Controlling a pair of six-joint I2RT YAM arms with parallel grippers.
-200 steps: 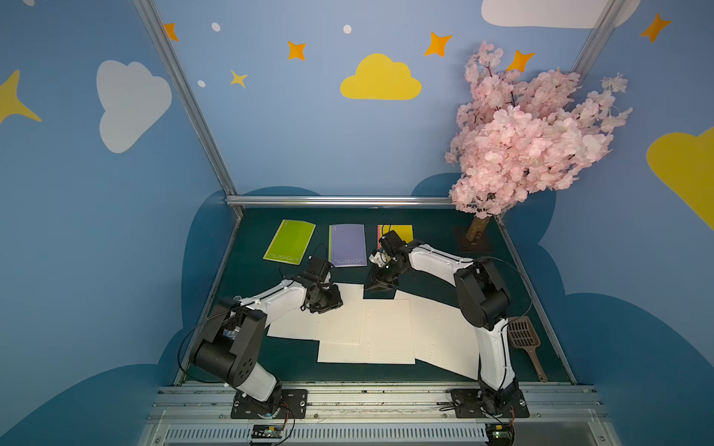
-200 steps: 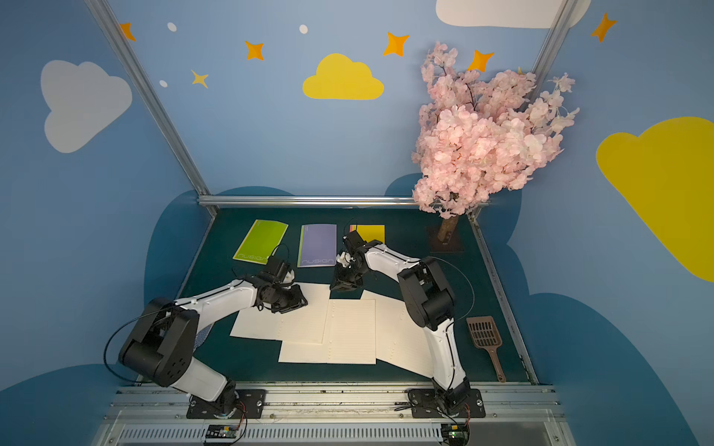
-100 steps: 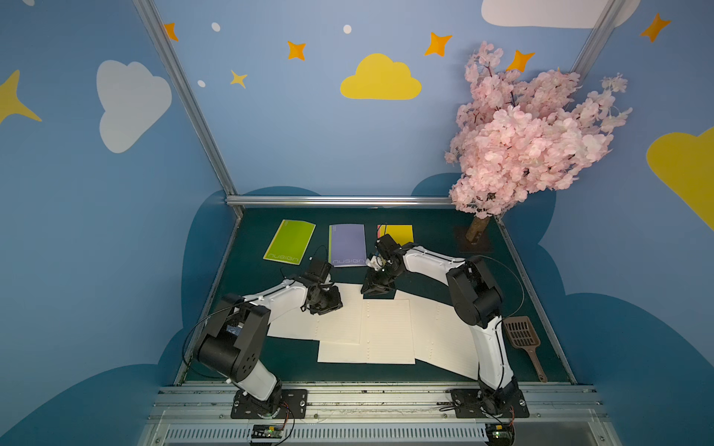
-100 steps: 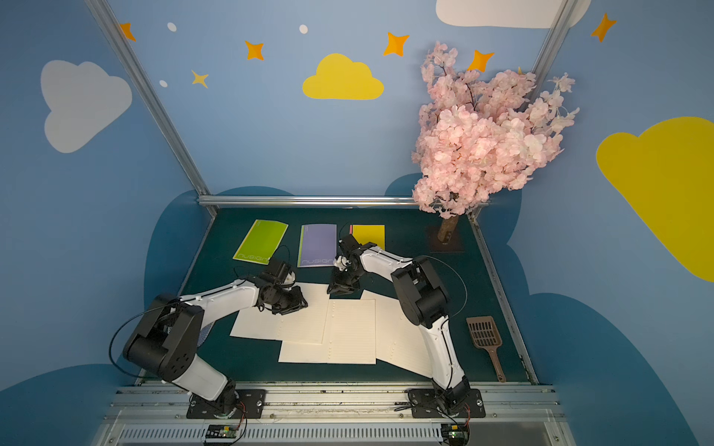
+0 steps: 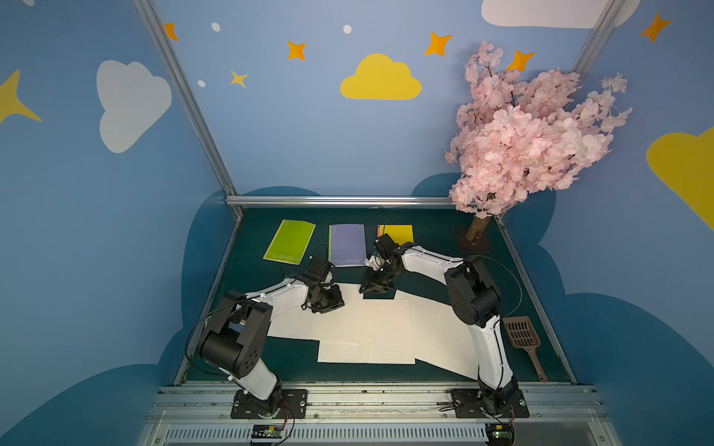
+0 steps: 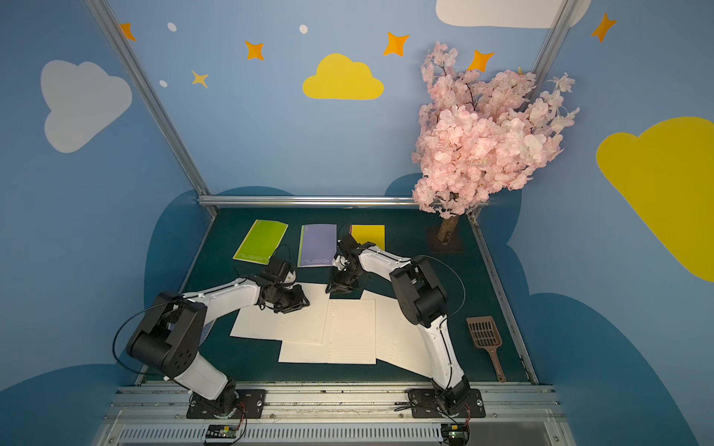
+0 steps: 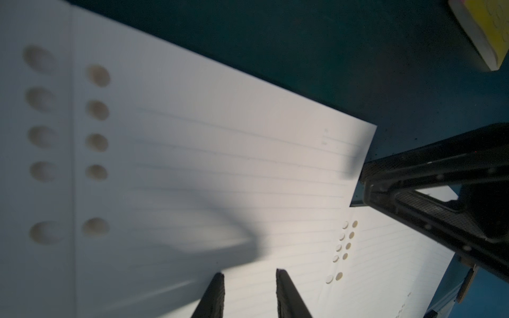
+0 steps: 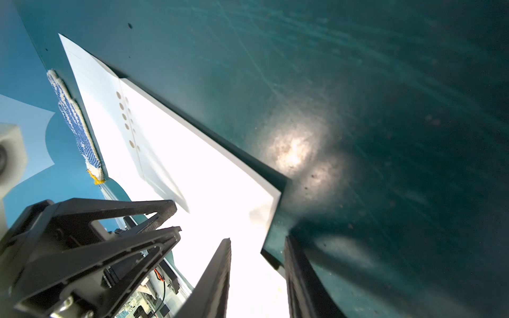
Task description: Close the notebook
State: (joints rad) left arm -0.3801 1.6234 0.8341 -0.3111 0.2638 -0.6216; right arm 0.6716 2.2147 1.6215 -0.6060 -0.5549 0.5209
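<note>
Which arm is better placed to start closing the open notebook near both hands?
Probably right. The right hand has the outer edge of the notebook between its open fingers, ready to pinch and fold. The left hand is over the flat page, with no edge to grip.

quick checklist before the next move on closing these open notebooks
1. Left gripper jaws apart, empty, above left notebook: ok.
2. Right gripper jaws apart, a paper edge between them: ok.
3. Any sheet pinched yet: not ok.
4. Open notebooks lying separate: not ok, left notebook overlaps middle notebook.
5. Scoop away from the notebooks: ok.
</note>
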